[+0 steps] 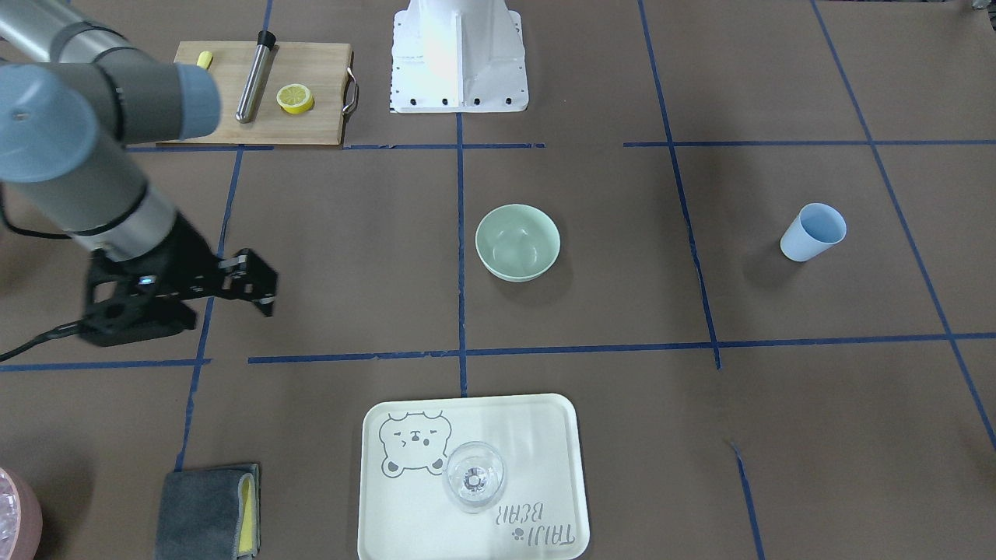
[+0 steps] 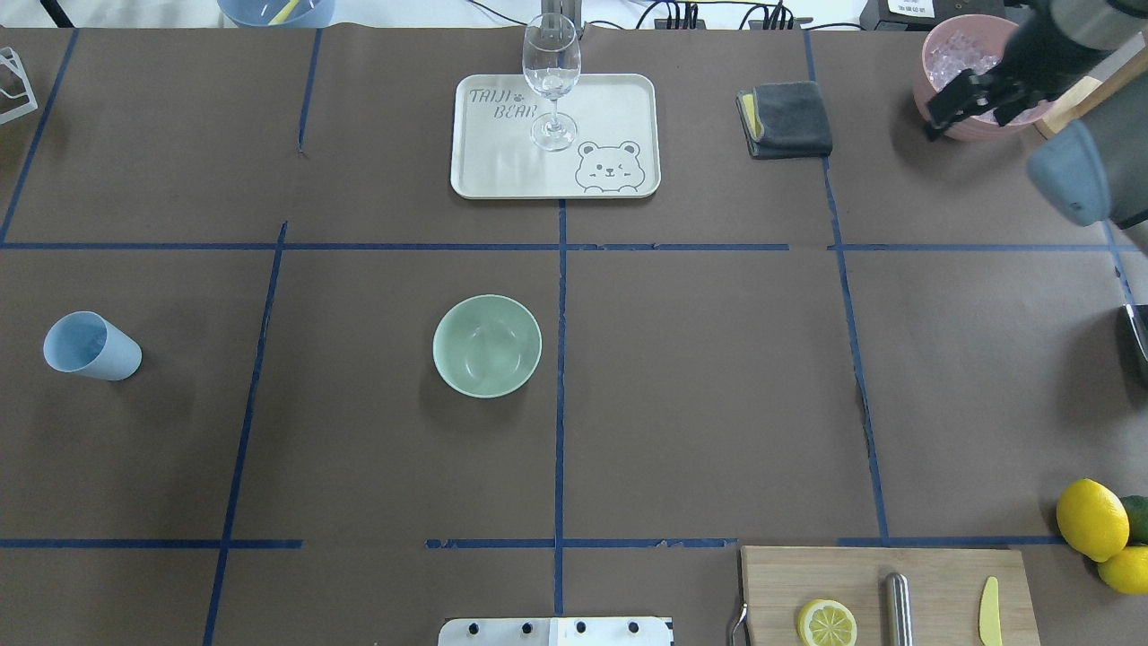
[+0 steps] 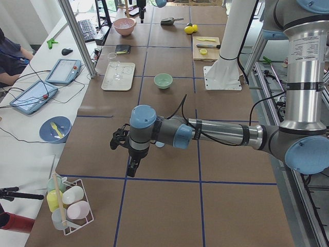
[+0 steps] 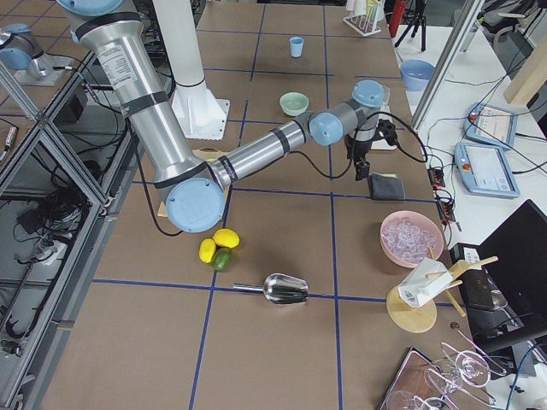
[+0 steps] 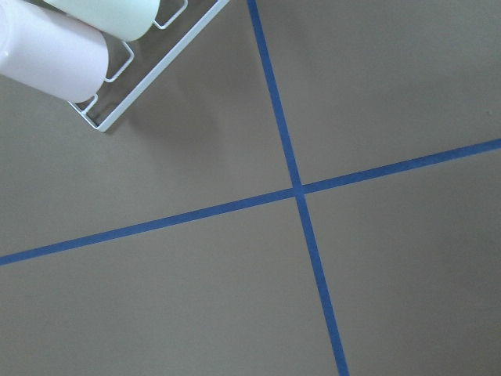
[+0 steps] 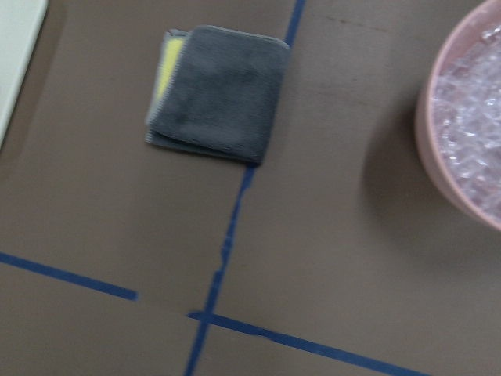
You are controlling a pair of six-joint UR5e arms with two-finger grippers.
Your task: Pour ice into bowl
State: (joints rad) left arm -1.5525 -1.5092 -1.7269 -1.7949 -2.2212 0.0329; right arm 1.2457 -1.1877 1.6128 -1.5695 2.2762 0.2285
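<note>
The bowl (image 2: 487,346) is sitting upright near the middle of the bench (image 2: 717,404), and nothing but gloss is showing inside it. The ice is not showing in the bowl, and no cubes can be made out in the blue cup (image 2: 90,346) either. That cup is standing well apart at the bowl's 9 o'clock in the overhead view.

Going by the task, the pink container is carrying the ice, so the pour is turning on the container-to-bowl line, running from 2 toward 8.

The left claw (image 3: 131,167) is hanging beyond the cup, further out toward roughly 9 o'clock and off the overhead view's edge. Only the left-end side view is showing it, and its jaws are spread.

The right claw (image 1: 257,284) is hovering far off at the bowl's 2 o'clock, near the pink container (image 2: 924,67), its jaws spread and gripping nothing.

The right arm is looking the nearer one, and it is needing to travel only a short way to reach the pink container.
</note>
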